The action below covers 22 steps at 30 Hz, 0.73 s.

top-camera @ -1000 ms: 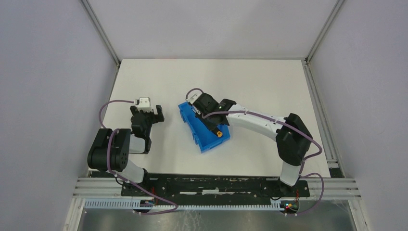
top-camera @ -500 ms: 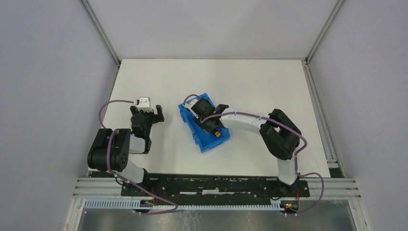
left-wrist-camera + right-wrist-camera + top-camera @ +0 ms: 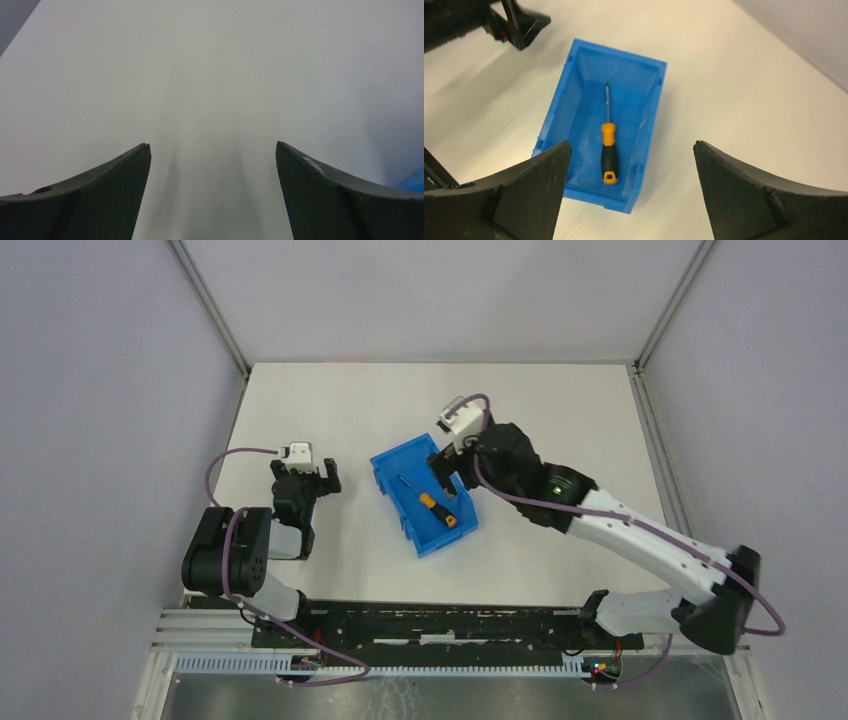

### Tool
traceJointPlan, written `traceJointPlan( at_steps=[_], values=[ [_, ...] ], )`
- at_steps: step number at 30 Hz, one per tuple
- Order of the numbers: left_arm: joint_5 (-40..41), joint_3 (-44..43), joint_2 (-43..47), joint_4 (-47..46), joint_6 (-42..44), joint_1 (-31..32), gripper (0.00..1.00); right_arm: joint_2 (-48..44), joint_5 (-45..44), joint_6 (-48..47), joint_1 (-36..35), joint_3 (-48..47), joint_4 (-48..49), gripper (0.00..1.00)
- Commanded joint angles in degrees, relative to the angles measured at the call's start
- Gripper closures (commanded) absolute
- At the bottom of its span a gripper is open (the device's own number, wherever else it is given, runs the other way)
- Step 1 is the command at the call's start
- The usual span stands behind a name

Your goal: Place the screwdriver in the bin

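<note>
- orange at the collar and the butt, with black along the grip, is seen on the handle of the screwdriver [image 3: 608, 150]; a thin grey metal shaft is carried ahead of it.
- the screwdriver is laid flat on the floor of the bin [image 3: 558, 117], roughly along the bin's length and touched by no finger; it is much shorter than the bin.
- in the top view its handle is pointed toward the bin's near-right end and its tip toward the far-left end.
- the bin is bright blue, rectangular and raised-walled, and is set at an angle on the white table [image 3: 560, 410] between the two arms.
- the right gripper [image 3: 631, 143] is held above the bin with its jaws spread wide and nothing gripped; in its wrist view the bin and the tool are framed between the two dark fingers.
- the left gripper [image 3: 212, 145] is likewise spread wide with nothing held, low over bare table to the left of the bin and apart from it; a sliver of blue is caught at the right edge of its wrist view.
- counted: one screwdriver, one bin, two arms, two grippers.
</note>
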<state>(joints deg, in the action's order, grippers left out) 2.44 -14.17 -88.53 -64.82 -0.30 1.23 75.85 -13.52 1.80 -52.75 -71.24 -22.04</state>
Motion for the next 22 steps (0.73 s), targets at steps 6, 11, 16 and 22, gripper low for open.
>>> traceJointPlan(
  at_steps=[6,11,16,22],
  values=[
    [-0.06,-0.24,0.47,-2.07,-1.20,-0.26,0.00,-20.75,-16.90,3.59,4.63,31.06,12.81,0.02],
    [-0.06,-0.24,0.44,-2.07,-1.20,-0.26,0.00,-27.95,-19.41,5.26,5.19,49.20,24.49,0.02],
    [-0.07,-0.24,0.42,-2.07,-1.20,-0.26,0.00,-30.02,-21.49,6.79,5.17,56.20,29.62,0.02],
    [-0.06,-0.24,0.46,-2.07,-1.20,-0.27,0.00,-29.78,-20.71,5.67,5.12,55.42,31.23,0.02]
  ],
)
